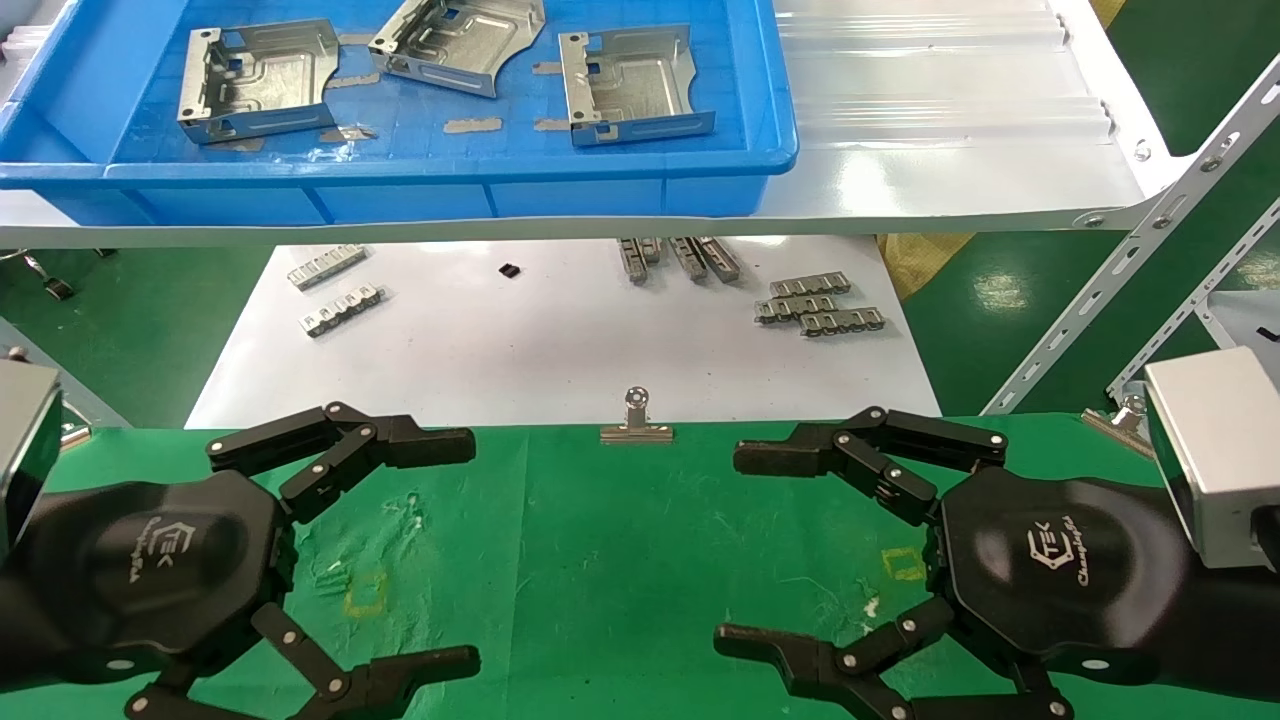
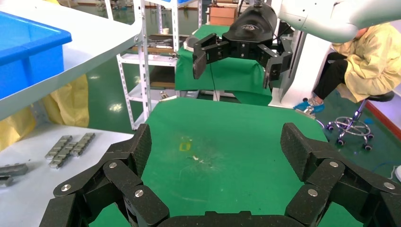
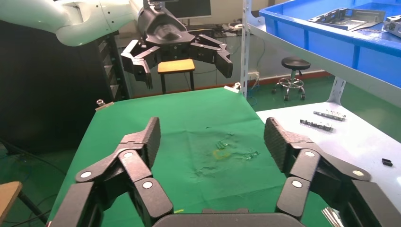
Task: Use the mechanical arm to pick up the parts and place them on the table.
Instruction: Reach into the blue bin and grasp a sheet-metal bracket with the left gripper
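Note:
Three silver parts lie in a blue bin (image 1: 640, 185) on the white shelf: one at the left (image 1: 258, 82), one in the middle (image 1: 462, 42), one at the right (image 1: 632, 88). Two of them show in the right wrist view (image 3: 347, 15). My left gripper (image 1: 455, 550) is open and empty above the left of the green table (image 1: 620, 560). My right gripper (image 1: 740, 545) is open and empty above the table's right. Each wrist view shows its own open fingers (image 2: 135, 151) (image 3: 146, 137) over bare green cloth, with the other gripper beyond (image 2: 234, 59) (image 3: 182, 61).
A white board (image 1: 520, 340) lies below the shelf, with small grey slotted strips (image 1: 820, 305) (image 1: 330, 285) and a small black piece (image 1: 509, 270). A silver binder clip (image 1: 636, 418) grips the cloth's far edge. Yellow square marks (image 1: 365, 592) (image 1: 903, 563) sit on the cloth. A white shelf strut (image 1: 1130, 250) slants at the right.

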Controlling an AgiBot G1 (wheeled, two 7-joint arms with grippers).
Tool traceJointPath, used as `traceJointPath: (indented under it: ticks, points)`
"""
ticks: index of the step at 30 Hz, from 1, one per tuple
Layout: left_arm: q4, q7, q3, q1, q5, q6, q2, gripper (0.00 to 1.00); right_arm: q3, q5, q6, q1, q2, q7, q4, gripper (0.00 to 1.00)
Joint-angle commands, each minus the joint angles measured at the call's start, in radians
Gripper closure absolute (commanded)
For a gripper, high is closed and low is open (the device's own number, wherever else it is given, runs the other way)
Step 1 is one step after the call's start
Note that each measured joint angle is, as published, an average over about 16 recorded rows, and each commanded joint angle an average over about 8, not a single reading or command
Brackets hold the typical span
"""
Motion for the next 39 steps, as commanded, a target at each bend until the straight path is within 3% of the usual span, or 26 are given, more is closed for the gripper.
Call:
traceJointPath:
  ticks: [1, 22, 31, 39]
  points:
    - [0.0, 0.0, 0.0, 0.0, 0.0, 0.0, 0.0, 0.0, 0.0, 0.0, 0.0, 0.0, 0.0, 0.0, 0.0, 1.0]
    - [0.006, -0.001, -0.007, -0.037, 0.009, -0.027, 0.01, 0.0, 0.0, 0.0, 0.0, 0.0, 0.0, 0.0, 0.0, 1.0]
    - [0.132, -0.075, 0.039, -0.358, 0.14, -0.124, 0.122, 0.0, -0.001, 0.0, 0.0, 0.0, 0.0, 0.0, -0.001, 1.0]
    - [0.488, -0.072, 0.153, -0.672, 0.353, -0.191, 0.313, 0.0, -0.001, 0.0, 0.0, 0.001, 0.0, -0.001, -0.001, 1.0]
